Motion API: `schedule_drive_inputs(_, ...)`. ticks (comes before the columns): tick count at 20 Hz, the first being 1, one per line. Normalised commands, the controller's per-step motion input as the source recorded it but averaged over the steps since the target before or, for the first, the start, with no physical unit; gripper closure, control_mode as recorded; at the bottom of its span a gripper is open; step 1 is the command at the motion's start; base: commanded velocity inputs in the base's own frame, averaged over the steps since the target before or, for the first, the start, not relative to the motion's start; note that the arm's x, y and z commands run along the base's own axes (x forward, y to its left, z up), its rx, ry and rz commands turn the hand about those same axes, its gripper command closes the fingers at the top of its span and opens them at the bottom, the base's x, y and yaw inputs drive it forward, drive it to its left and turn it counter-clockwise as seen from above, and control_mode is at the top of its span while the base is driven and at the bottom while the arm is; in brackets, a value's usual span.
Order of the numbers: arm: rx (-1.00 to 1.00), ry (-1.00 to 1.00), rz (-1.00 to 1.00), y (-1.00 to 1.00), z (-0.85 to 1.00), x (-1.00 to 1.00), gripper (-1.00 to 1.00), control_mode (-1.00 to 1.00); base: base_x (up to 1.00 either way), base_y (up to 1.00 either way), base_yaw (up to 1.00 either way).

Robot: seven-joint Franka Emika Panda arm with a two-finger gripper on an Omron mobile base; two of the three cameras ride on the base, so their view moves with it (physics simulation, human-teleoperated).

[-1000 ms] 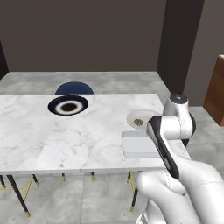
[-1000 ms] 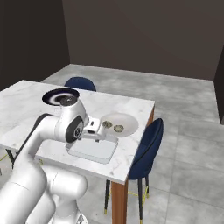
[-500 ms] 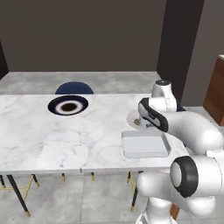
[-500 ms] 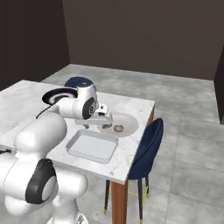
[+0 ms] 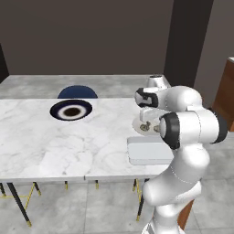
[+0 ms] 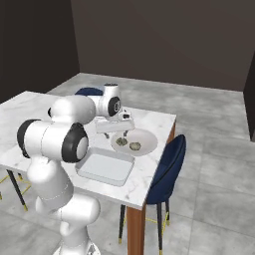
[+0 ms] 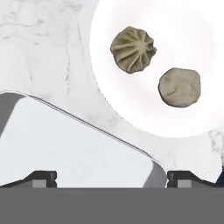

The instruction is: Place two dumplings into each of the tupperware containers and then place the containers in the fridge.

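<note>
On the white marble table (image 5: 55,146), which takes up most of your left base view, you have the arm reaching out over the far right end. A navy chair (image 6: 167,167) stands at that end of the table in the right base view, and the back of another navy chair (image 5: 77,91) shows beyond the far edge in the left base view.

Near the table's front edge lies one tupperware container (image 6: 105,167), a shallow clear-whitish tray, and you can see nothing inside it. Just beyond it sits the round pale plate (image 6: 144,135); the two are close but apart, with a strip of marble between them in the hand view.

Well to the left, you see the navy-and-white plate (image 5: 71,110) with its brown centre, near the far edge.

The gripper (image 6: 123,131) hangs over the near side of the pale plate, above the gap between plate and container. Its jaws stand spread wide, and nothing is between them.

On the pale plate you have two dumplings side by side, not touching: a pleated dumpling (image 7: 133,49) and a smoother dumpling (image 7: 180,86) just beside it. Both lie clear of the fingertips (image 7: 41,178), which show at the bottom of the hand view over the container's rim.
</note>
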Motion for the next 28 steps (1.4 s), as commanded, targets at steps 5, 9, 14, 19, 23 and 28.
schedule_drive_inputs(5,-0.01,0.10,0.06,-0.15,-0.65,0.54,-1.00,-1.00,0.00,0.00,0.00)
schedule_drive_inputs(9,0.11,0.00,0.05,-0.25,-0.51,0.32,-1.00,-1.00,0.00,0.00,0.00)
schedule_drive_inputs(14,0.19,-0.13,0.05,-0.02,-0.23,0.12,-1.00,-1.00,0.00,0.00,0.00)
schedule_drive_inputs(19,0.05,-0.22,0.00,0.13,-0.19,0.00,-1.00,-1.00,0.00,0.00,0.00)
schedule_drive_inputs(23,0.00,-0.21,0.00,0.29,-0.21,-0.09,-1.00,-1.00,0.00,0.00,0.00)
schedule_drive_inputs(28,0.00,-0.07,0.00,0.20,-0.18,0.07,-1.00,-1.00,0.00,0.00,0.00)
